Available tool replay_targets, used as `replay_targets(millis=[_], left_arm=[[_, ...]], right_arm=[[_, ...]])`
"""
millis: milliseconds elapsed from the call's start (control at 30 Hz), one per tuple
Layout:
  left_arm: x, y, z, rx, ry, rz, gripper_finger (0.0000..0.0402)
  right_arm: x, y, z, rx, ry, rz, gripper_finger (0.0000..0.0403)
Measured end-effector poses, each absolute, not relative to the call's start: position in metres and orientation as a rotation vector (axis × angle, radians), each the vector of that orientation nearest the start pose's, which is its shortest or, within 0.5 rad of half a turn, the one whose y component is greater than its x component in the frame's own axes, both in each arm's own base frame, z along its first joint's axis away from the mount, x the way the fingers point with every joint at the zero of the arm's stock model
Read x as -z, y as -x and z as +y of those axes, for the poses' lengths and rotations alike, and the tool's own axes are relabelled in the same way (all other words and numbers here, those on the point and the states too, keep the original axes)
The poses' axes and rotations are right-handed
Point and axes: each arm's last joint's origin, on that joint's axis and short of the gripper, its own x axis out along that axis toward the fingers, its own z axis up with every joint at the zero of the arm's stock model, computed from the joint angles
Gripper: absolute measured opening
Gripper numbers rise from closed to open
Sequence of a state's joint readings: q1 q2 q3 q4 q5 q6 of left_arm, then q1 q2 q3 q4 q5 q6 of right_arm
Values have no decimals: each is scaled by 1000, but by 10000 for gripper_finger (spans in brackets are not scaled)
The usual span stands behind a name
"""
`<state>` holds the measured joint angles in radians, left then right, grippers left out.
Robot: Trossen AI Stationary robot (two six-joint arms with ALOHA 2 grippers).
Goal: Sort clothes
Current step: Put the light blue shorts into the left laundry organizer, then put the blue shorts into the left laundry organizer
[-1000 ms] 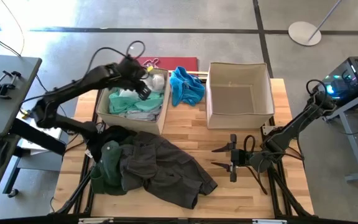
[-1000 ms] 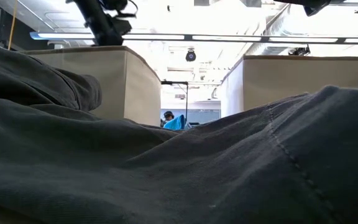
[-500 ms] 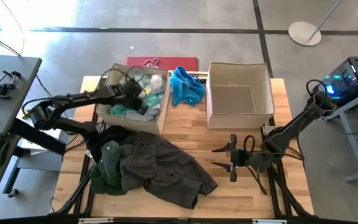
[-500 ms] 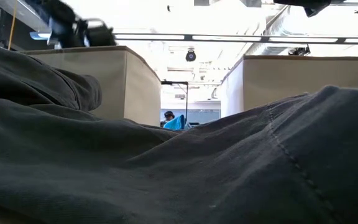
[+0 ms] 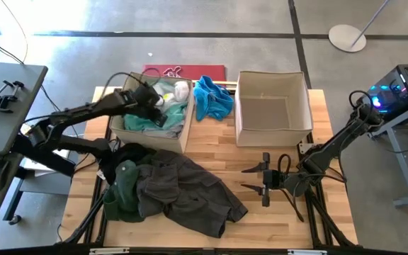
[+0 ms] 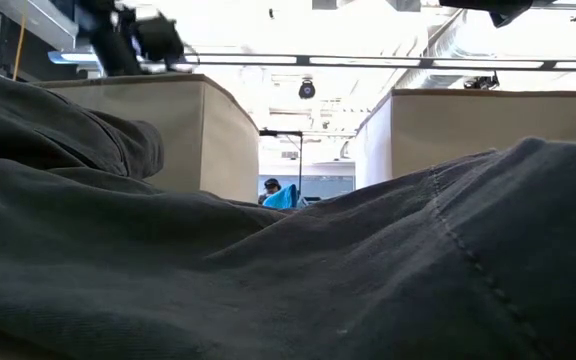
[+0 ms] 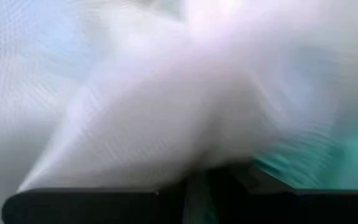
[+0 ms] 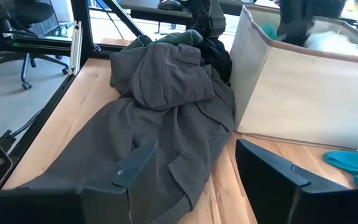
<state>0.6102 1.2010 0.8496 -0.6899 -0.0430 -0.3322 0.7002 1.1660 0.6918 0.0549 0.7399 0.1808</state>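
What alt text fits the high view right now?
Overhead shot: the left gripper reaches into the left bin, which holds pale clothes. A charcoal garment and dark green one lie in front, a bright blue one between the bins. The right gripper rests open beside the empty bin.

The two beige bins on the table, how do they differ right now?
The left bin holds pale and teal clothes, and the left pincer is over it; the right bin looks empty. The charcoal garment lies against the left bin, not the right. Both are square, open-topped fabric bins.
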Motion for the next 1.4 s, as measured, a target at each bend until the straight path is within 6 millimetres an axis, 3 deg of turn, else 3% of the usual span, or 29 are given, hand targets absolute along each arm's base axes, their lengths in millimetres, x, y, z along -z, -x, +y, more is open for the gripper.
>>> replay_targets(millis=[200, 433, 633, 733, 867, 1033, 1233, 1400], left_arm=[[-297, -175, 116, -703, 551, 857, 53], [-328, -183, 86, -578, 405, 583, 53], [-330, -229, 70, -400, 247, 229, 53], [-327, -261, 68, -330, 211, 168, 53], [-322, -304, 87, -373, 202, 308, 51], [-297, -343, 136, -514, 219, 706, 39], [-274, -343, 180, -736, 235, 1102, 27], [-271, -329, 195, -924, 164, 1174, 16]], right_arm=[[-251, -198, 141, 71, 79, 314, 201], [-252, -199, 142, 71, 62, 301, 201], [-256, -200, 143, 59, 86, 267, 201], [-257, -200, 143, 55, 103, 262, 201], [-257, -201, 141, 59, 125, 261, 201], [-257, -206, 135, 91, 113, 265, 201], [-254, -208, 130, 100, 87, 292, 201], [-252, -208, 129, 103, 95, 309, 201]])
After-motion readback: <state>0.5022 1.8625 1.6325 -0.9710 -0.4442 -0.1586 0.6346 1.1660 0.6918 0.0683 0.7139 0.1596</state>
